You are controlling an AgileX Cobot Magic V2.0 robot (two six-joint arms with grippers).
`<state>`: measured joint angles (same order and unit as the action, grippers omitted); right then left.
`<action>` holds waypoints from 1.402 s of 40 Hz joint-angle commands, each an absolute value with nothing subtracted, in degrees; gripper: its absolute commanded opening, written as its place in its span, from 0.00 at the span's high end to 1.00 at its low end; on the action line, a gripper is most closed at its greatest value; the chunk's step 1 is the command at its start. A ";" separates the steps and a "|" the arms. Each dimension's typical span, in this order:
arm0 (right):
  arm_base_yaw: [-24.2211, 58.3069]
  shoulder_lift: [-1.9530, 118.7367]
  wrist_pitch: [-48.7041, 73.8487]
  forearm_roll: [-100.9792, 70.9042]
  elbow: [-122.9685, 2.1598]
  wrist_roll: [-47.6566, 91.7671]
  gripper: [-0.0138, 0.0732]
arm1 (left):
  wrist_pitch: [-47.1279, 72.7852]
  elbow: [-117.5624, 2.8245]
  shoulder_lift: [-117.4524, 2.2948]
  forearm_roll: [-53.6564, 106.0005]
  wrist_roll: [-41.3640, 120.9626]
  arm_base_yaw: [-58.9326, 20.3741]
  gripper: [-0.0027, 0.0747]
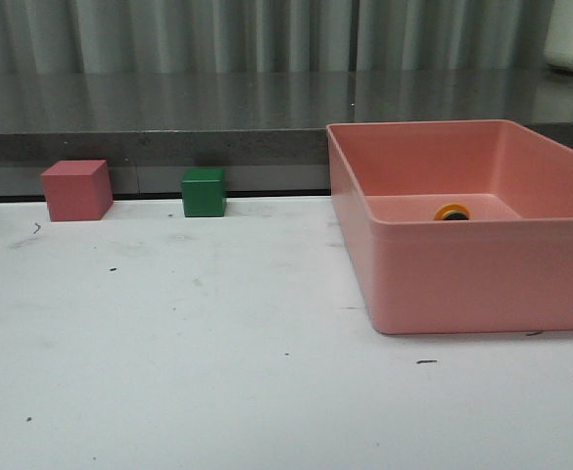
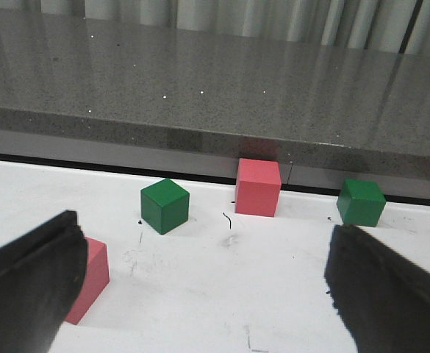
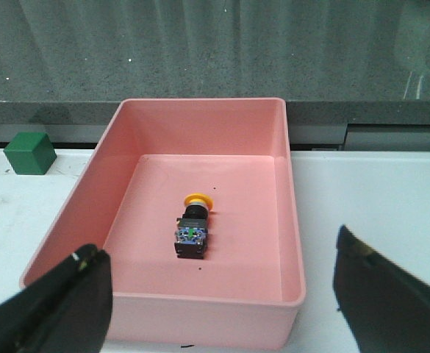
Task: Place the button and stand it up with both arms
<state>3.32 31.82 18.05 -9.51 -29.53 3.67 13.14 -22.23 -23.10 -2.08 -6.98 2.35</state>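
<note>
A white table carries a pink tray on its right side. One button lies on its side on the tray floor, roughly in the middle, touching no wall. Its yellow cap points toward the far wall, and its dark boxy base is nearer the camera. From the front, only the yellow cap and part of the dark body show above the tray's near wall.

Neither arm appears in the front view. Each wrist view shows its own tool. The left tool is spread wide and holds nothing, hovering over the left part of the table. The right tool is also spread wide and empty, looking down into the tray from its near side.

The task seems to be at its start: the button is not yet gripped. The next move likely calls for the right tool to reach down into the tray and close on the button's body.

Counted: one button and one tray. The left wrist view shows two pink cubes and two green cubes, four cubes in all, sitting far left by a grey ledge.
</note>
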 commanded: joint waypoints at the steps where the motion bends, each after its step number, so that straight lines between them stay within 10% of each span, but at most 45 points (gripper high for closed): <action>1: 2.86 37.58 12.46 -9.88 -34.43 4.00 0.10 | 7.52 -24.32 -23.84 -2.13 -6.96 2.46 0.10; 30: 10.42 92.73 31.69 -14.22 -74.01 1.84 0.10 | 7.52 -24.32 -23.84 -2.13 -6.96 2.46 0.24; 56: 9.25 116.83 43.87 -2.76 -93.46 -11.24 0.15 | 7.63 -24.32 -23.84 -2.13 -6.96 2.46 0.24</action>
